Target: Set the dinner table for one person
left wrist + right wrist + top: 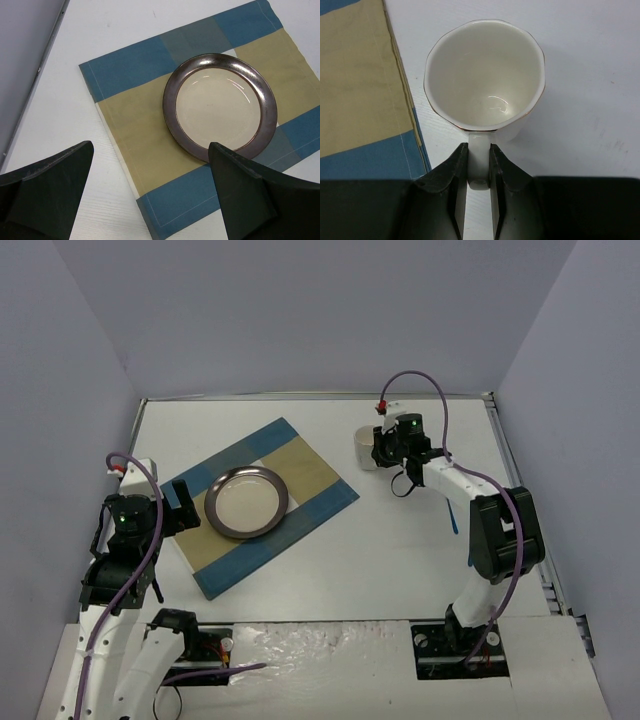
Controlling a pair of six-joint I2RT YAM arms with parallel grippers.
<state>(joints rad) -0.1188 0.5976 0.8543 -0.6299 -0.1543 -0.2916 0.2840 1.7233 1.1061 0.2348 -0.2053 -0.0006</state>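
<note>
My right gripper [479, 167] is shut on the handle of a white cup [485, 75] with a thin gold rim, held upright over the white dinner table [400, 550], just right of the placemat's right corner. The cup also shows in the top view [365, 448], with the right gripper [385, 451] beside it. A dark-rimmed cream plate [247, 500] sits on the blue-and-tan placemat [300, 465]. My left gripper [150, 195] is open and empty above the placemat's near-left edge [150, 165]; the plate [220, 107] lies ahead of it. In the top view the left gripper [178, 508] is at the placemat's left end.
A blue utensil [451, 515] lies on the table on the right, partly hidden by the right arm. The table's metal rim [520, 490] runs along the right side. Grey walls enclose the table on three sides.
</note>
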